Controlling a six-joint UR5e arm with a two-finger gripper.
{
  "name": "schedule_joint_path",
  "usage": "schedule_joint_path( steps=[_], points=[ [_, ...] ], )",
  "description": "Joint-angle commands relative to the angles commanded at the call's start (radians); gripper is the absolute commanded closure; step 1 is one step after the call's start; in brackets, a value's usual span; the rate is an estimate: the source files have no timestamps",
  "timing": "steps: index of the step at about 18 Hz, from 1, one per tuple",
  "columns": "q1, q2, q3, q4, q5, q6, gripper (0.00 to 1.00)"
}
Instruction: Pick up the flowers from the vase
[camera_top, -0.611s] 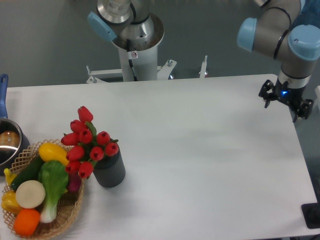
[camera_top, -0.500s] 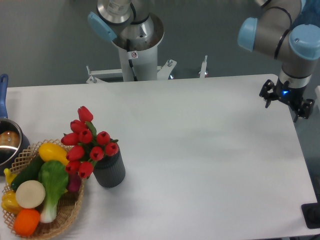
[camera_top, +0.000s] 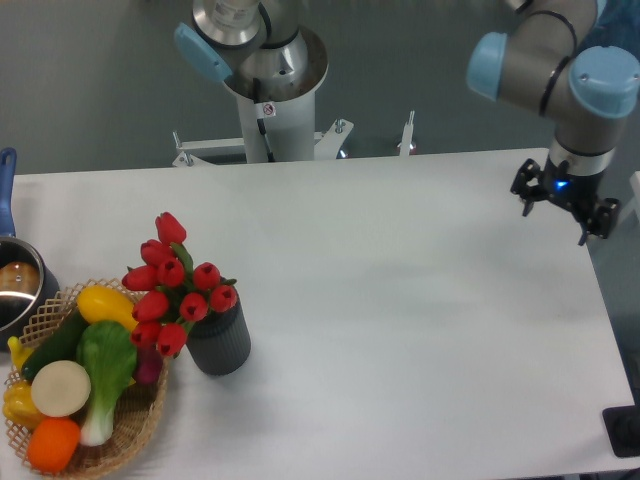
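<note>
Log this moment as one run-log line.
phase: approach | two-finger gripper: open, empty, over table's right edge | red tulip flowers: in ribbed dark grey vase, untouched | vase: beside wicker basket

The flowers (camera_top: 172, 282) stand in the vase (camera_top: 219, 341) beside the basket (camera_top: 135, 425); the gripper (camera_top: 560, 205), fingers spread and empty, hangs well apart at the table (camera_top: 400, 300) edge.
</note>
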Motion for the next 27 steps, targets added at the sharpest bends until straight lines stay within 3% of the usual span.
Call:
schedule_joint_path(
  steps=[4,7,11,16,23,27],
  points=[
    [-0.032,0.123,-0.177,0.048,-0.179,-0.005,0.0],
    [-0.022,0.196,-0.259,0.06,-0.392,-0.012,0.0],
    [-0.019,0.272,-0.322,0.058,-0.491,-0.078,0.0],
    [-0.051,0.272,-0.327,0.06,-0.791,-0.195,0.0],
    [-0.1,0.264,-0.309,0.084,-0.879,-0.227,0.0],
    [-0.161,0.217,-0.229,0.089,-0.924,-0.286,0.0]
  ],
)
